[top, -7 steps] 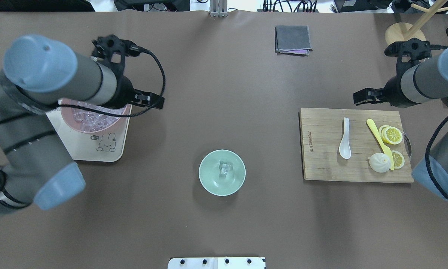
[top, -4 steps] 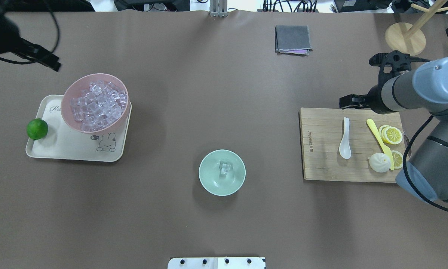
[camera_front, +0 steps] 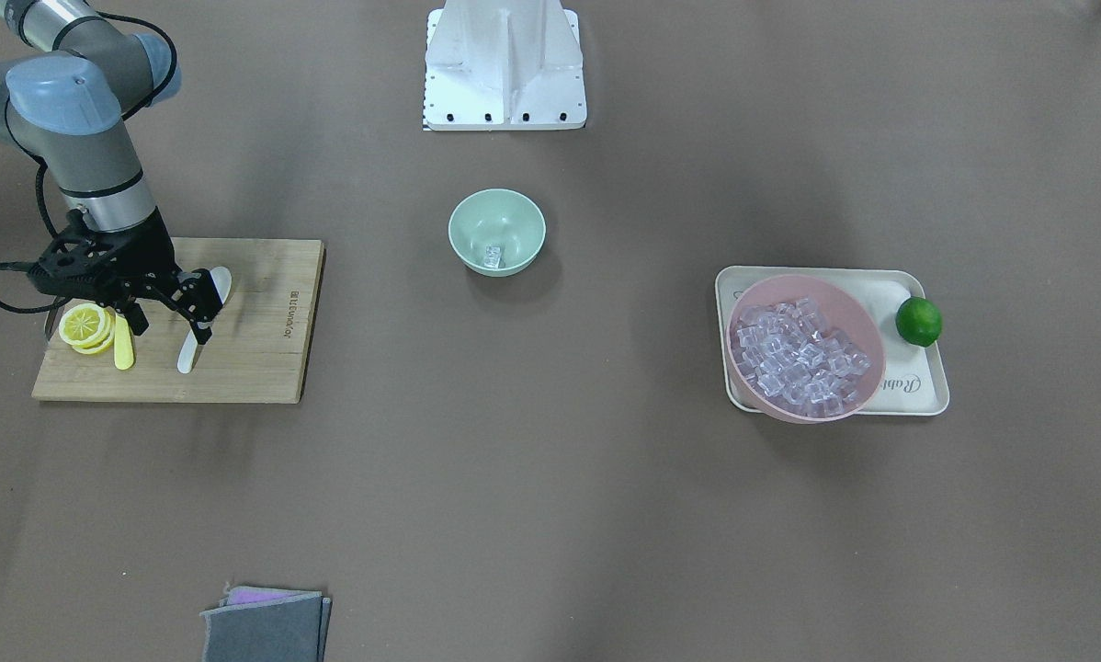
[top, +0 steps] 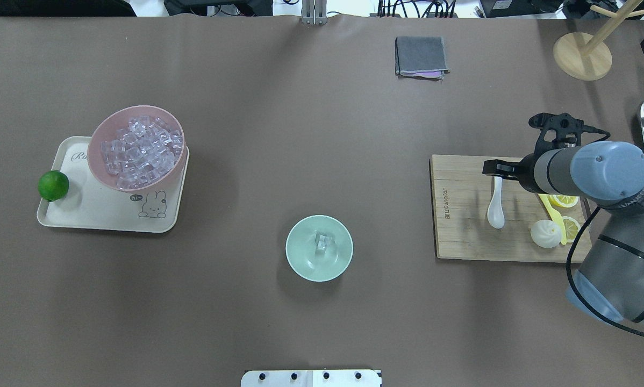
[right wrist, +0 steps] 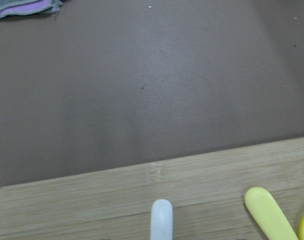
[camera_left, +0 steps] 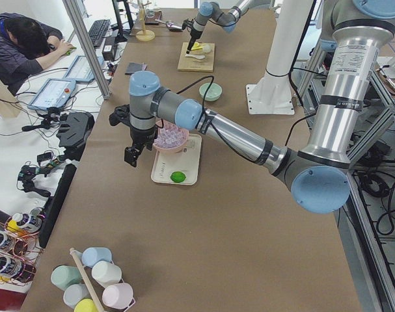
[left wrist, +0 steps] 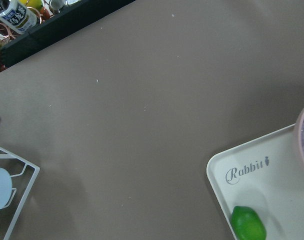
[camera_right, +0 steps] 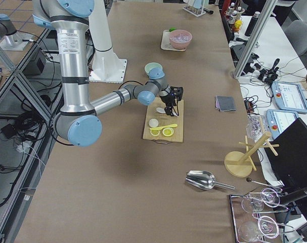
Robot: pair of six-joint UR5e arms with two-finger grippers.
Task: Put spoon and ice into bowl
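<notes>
Hovering my right tool, jaws wide, over the spoon on the board; ice sits in the bowl.

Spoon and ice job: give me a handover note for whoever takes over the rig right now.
Right pincer: open, over the handle of the spoon, holding nothing.
Left pincer: off beside the tray; it is open.
Done: one ice cube lies in the mint bowl.
Left: the spoon lies on the cutting board; grasp it and carry it to the bowl.
</notes>
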